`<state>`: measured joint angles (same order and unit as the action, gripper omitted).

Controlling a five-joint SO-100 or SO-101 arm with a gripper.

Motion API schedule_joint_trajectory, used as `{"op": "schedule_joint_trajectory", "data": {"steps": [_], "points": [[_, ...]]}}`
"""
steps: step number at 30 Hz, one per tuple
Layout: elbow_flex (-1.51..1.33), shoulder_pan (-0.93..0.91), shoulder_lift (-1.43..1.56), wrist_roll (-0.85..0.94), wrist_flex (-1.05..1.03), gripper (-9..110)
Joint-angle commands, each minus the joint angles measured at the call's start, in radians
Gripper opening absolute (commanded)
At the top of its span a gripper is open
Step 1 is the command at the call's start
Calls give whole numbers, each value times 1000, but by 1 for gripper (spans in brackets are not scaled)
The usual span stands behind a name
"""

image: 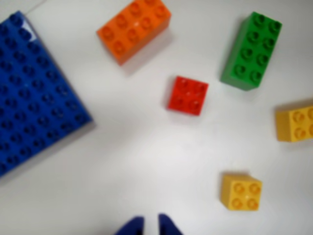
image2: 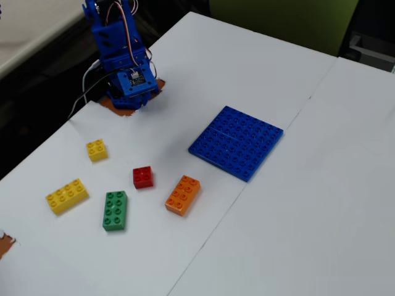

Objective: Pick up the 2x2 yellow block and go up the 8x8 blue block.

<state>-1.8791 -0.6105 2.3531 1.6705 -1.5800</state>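
The 2x2 yellow block (image: 240, 191) lies on the white table at the lower right of the wrist view, and at the left of the fixed view (image2: 96, 150). The 8x8 blue block (image: 34, 93) lies flat at the left of the wrist view and in the middle of the fixed view (image2: 236, 142). My gripper (image: 150, 223) shows only as two blue tips at the bottom edge, high above the table. The tips stand close together with nothing between them. The yellow block is to their right. The blue arm (image2: 123, 61) is folded at the table's far left corner.
A red 2x2 brick (image: 188, 95), an orange brick (image: 134, 29), a green brick (image: 252, 50) and a longer yellow brick (image: 296, 124) lie scattered on the table. The table edge runs near the arm's base (image2: 126, 102).
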Motion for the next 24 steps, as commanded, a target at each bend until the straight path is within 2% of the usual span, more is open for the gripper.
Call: {"op": "schedule_joint_trajectory", "data": {"steps": [1, 5, 10, 24], "points": [[120, -135, -49, 207, -78, 3], [143, -267, -87, 428, -106, 3], [118, -405, -117, 565, -75, 4], [106, -558, -264, 569, 26, 7]]}}
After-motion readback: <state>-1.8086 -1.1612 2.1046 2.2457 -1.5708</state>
